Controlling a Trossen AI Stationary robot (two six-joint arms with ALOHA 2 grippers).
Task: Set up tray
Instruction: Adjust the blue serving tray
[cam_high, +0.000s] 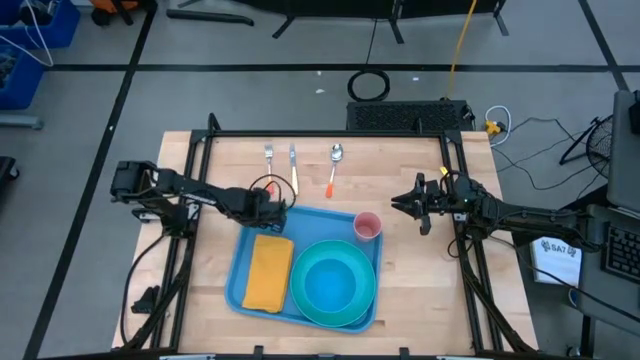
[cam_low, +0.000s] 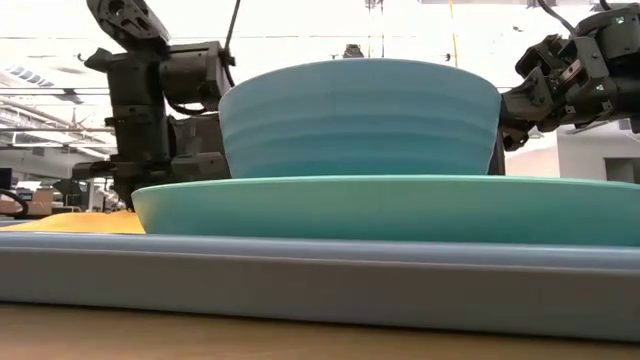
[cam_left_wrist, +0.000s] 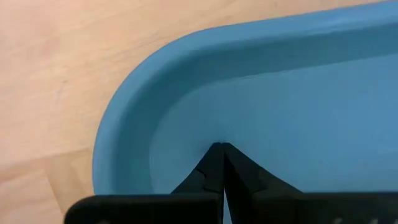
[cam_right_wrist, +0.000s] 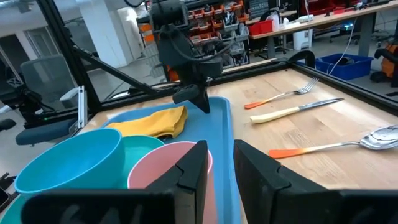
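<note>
Wooden table (cam_high: 210, 290) carries the tray (cam_high: 252, 235), long axis left-right; left claw (cam_high: 277, 207) clenched empty, right claw (cam_high: 398, 203) parted.

In the low view, the bowl (cam_low: 360, 118) and plate (cam_low: 400, 210) hide the right side of the left arm, and the tray (cam_low: 300, 285) runs off both edges.

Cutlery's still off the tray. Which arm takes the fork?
Likely left. The left gripper, shut, hovers at the tray's far-left corner, just below the fork. The right gripper waits farther away, beyond the pink cup.
</note>
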